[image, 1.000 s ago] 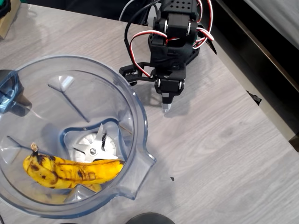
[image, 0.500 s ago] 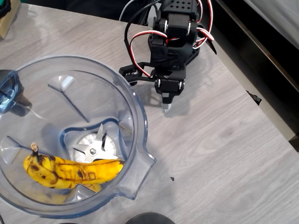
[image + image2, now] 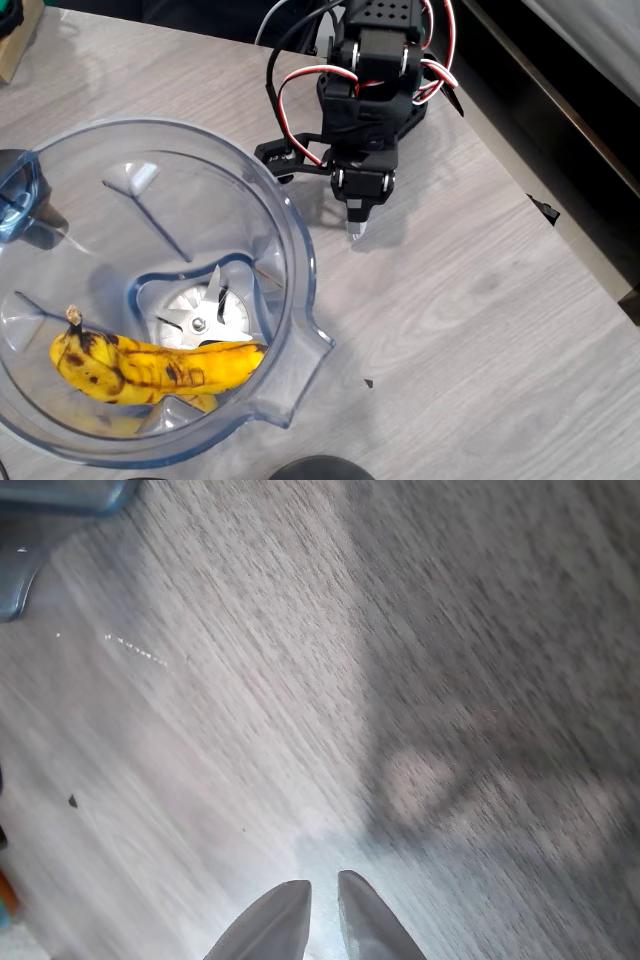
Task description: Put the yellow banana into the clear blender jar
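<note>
The yellow banana (image 3: 150, 366), spotted brown with a dark stem at its left end, lies inside the clear blender jar (image 3: 290, 260), low in the picture beside the silver blade (image 3: 200, 318). The jar stands at the left of the overhead view, its pour spout toward the lower right. The black arm is folded up at the top centre, to the right of the jar and apart from it. Its gripper (image 3: 356, 230) points down at the bare table, shut and holding nothing. In the wrist view the gripper (image 3: 320, 892) tips nearly meet over wood grain, with the jar's edge (image 3: 40, 520) at the top left.
The grey wood-grain table (image 3: 470, 330) is bare to the right of the jar. Its right edge (image 3: 560, 225) runs diagonally, with a dark drop beyond it. A dark round object (image 3: 310, 468) pokes in at the bottom edge, and a box corner (image 3: 15, 40) sits at the top left.
</note>
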